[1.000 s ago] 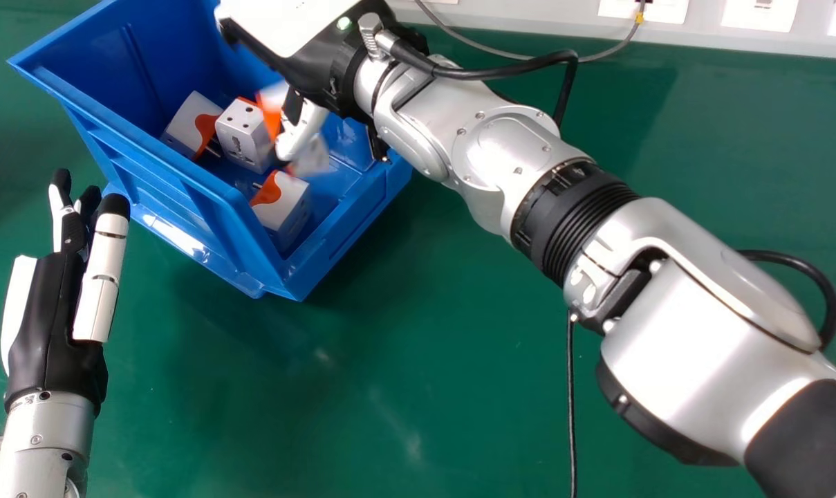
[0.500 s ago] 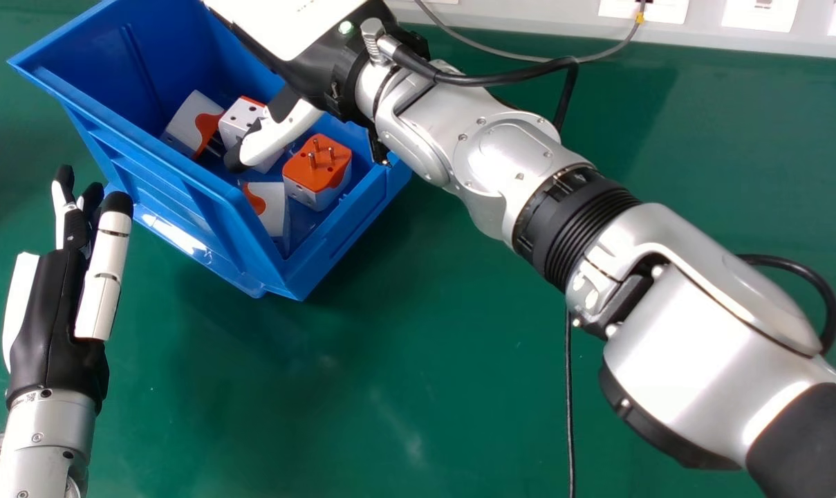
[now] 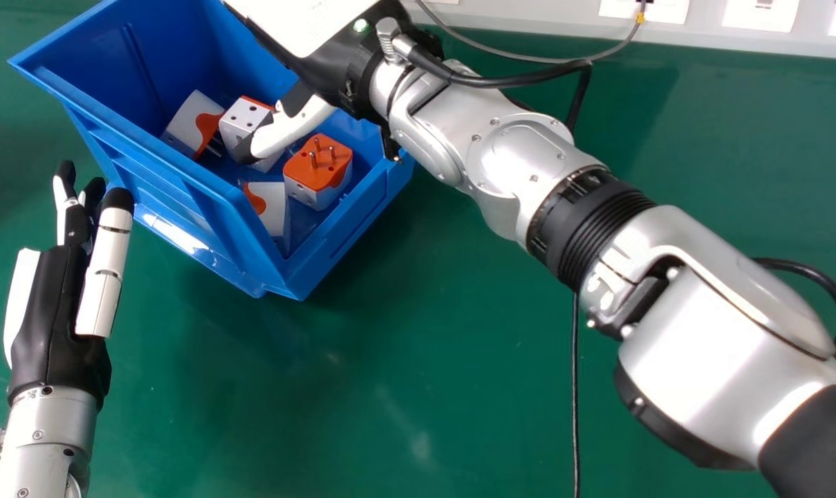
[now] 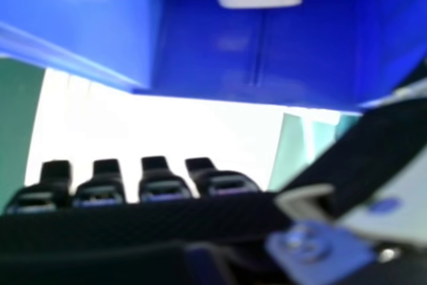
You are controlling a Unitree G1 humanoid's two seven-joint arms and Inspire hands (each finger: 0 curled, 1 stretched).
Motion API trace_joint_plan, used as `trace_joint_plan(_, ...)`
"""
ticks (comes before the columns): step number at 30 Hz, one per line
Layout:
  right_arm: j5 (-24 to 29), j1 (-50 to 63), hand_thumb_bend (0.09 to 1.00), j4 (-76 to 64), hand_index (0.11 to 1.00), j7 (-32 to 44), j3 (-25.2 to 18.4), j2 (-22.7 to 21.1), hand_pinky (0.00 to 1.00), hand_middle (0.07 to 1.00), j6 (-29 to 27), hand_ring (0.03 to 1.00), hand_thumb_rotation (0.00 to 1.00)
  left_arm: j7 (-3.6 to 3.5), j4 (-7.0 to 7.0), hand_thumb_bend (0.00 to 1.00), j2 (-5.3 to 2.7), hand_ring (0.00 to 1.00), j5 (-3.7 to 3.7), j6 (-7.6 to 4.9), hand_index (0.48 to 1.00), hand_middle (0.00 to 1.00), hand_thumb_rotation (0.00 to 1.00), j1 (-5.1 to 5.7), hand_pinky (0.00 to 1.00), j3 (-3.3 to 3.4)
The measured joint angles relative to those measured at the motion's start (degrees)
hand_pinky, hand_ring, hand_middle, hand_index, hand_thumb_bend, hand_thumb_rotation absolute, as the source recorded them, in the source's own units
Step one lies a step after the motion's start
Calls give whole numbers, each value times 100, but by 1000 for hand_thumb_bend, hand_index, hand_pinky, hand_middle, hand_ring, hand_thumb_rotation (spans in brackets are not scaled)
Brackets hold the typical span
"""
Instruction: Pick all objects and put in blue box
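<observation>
Smooth green worktop (image 3: 424,387) | ribbed, glossy blue box (image 3: 175,200) | our right hand (image 3: 290,131) above it, empty, fingers spread; we'd best rise straight, clearing rim and pins, before swinging out | our left hand (image 3: 51,304), idle at view's left, fingers extended | four boxy white-and-orange plug adapters (image 3: 319,166) inside

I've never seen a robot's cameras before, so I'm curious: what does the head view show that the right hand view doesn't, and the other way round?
Head view: the open left hand, the silver right arm, and an adapter with its metal pins pointing up from an orange face.

Right hand view: the row of the right hand's fingertips.

Both: the blue box, white-and-orange adapters inside it, and the right hand's thumb.
</observation>
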Motion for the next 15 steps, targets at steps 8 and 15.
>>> trace_joint_plan(8,17,1113,507,-1709,1000,-624,-245,-792,998,1000,-202,1000,767,-4,122,410,1,1000,-16,-21,1000,1000,936,-40,1000,6)
trace_joint_plan(15,227,2794,405,-4052,1000,-727,-910,-1519,1000,1000,-362,1000,752,-5,163,424,15,1000,-11,-31,1000,1000,924,-53,1000,19)
